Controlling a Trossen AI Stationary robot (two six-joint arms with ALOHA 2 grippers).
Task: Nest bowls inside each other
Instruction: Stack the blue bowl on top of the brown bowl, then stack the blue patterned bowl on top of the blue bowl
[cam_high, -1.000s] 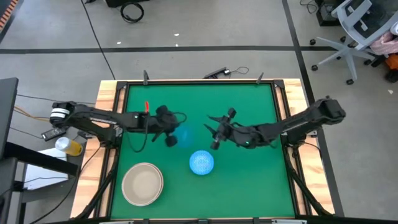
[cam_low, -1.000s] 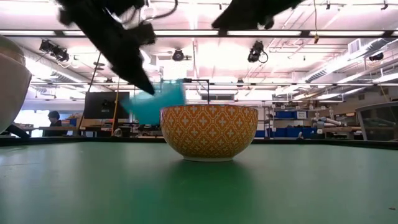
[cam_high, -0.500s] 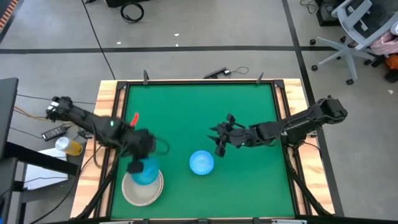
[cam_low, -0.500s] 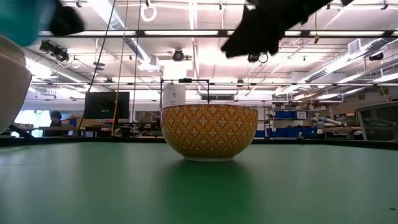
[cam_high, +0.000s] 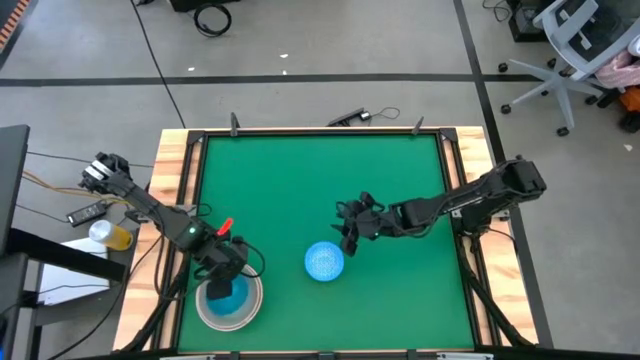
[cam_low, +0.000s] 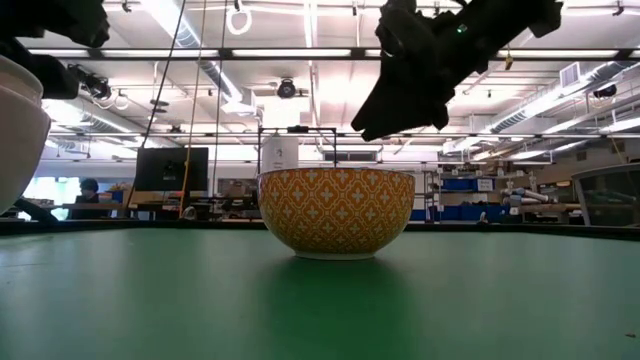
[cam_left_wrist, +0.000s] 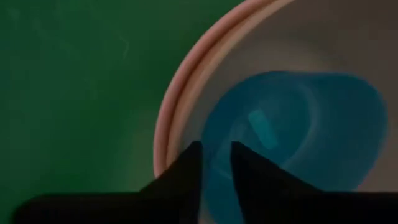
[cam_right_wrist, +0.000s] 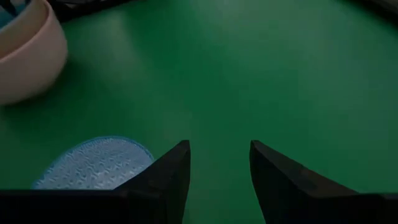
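Note:
A stack of bowls (cam_high: 207, 308) stands on its base at the table's near left: a peach rim (cam_left_wrist: 163, 106) shows outside a cream bowl (cam_left_wrist: 348, 37). A plain blue bowl (cam_left_wrist: 311, 124) lies inside it. My left gripper (cam_left_wrist: 216, 163) points down over the stack, its fingers a little apart on either side of the blue bowl's rim. A pale-speckled blue bowl (cam_high: 323, 261), orange-patterned outside (cam_low: 336, 212), stands upright on its base mid-table. My right gripper (cam_right_wrist: 219, 165) hangs open just above and beyond it, with nothing between its fingers. My left gripper comes from above with one finger (cam_left_wrist: 186, 171) outside and one (cam_left_wrist: 249, 171) inside the blue bowl's rim (cam_left_wrist: 214, 146). I cannot tell whether either finger touches it. The bowl rests in the cream bowl.
Wooden rails (cam_high: 178, 190) frame the green mat (cam_high: 320, 180), which has free room at its far half and near right. A yellow can (cam_high: 112, 235) and cables lie off the table's left side.
My left gripper has swung from mid-table to the near left, tipping to point down, and has carried the plain blue bowl over the stack, where it now lies inside the cream bowl. My right gripper has sunk toward the speckled bowl and tipped downward.

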